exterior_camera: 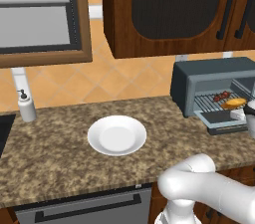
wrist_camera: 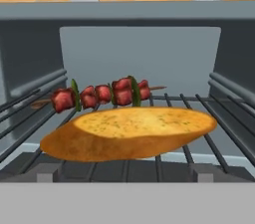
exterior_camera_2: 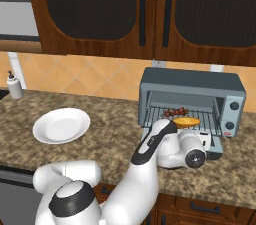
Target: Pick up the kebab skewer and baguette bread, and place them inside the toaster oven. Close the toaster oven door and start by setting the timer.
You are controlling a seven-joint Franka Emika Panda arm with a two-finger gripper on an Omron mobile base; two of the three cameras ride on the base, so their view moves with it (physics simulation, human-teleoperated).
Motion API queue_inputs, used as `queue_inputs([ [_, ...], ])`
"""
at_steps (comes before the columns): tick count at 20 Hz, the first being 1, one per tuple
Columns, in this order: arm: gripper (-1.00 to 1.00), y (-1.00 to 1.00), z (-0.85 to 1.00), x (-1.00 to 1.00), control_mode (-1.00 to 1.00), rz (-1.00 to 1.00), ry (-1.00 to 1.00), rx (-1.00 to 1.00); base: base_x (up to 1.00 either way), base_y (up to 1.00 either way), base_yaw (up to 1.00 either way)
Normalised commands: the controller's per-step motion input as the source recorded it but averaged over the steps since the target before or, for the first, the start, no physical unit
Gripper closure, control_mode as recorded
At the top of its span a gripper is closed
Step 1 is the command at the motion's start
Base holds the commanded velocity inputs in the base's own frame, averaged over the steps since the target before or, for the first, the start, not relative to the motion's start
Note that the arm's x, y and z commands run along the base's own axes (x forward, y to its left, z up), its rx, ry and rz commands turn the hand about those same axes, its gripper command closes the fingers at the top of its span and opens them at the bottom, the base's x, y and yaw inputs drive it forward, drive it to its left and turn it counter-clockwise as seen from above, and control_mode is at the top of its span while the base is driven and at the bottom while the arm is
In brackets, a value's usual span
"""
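The toaster oven [exterior_camera: 214, 76] [exterior_camera_2: 190, 81] stands at the right of the counter with its door [exterior_camera: 226, 121] dropped open. On its wire rack [wrist_camera: 226, 118] lies the golden baguette bread [exterior_camera: 234, 102] [exterior_camera_2: 188, 121] [wrist_camera: 129, 133], near the front. Just behind it, the kebab skewer [exterior_camera: 221, 96] [exterior_camera_2: 176, 113] [wrist_camera: 102, 93] rests across the bars. My gripper [exterior_camera_2: 199, 138] hovers over the open door, facing straight into the oven, close to the loaf. No finger touches the bread in the hand view, and the fingertips themselves are hidden.
A white plate [exterior_camera: 117, 135] [exterior_camera_2: 61, 125] sits bare on the granite counter to the left of the oven. A soap dispenser [exterior_camera: 26, 106] [exterior_camera_2: 14, 86] stands by the back wall at far left. Dark wall cabinets hang above the oven.
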Motion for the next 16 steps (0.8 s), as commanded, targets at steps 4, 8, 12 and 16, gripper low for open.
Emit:
queue_inputs([
  [4, -1.00, 0.00, -0.01, -0.17, -1.00, 0.00, 0.00, 0.00, 0.00, 0.00, 0.00],
  [8, -1.00, 0.00, -0.05, 0.00, -1.00, 0.00, 0.00, 0.00, 0.00, 0.00, 0.00],
  [12, -1.00, 0.00, 0.00, -0.03, -1.00, 0.00, 0.00, 0.00, 0.00, 0.00, 0.00],
  [16, -1.00, 0.00, 0.00, -0.15, -1.00, 0.00, -0.01, 0.02, 0.00, 0.00, 0.00],
])
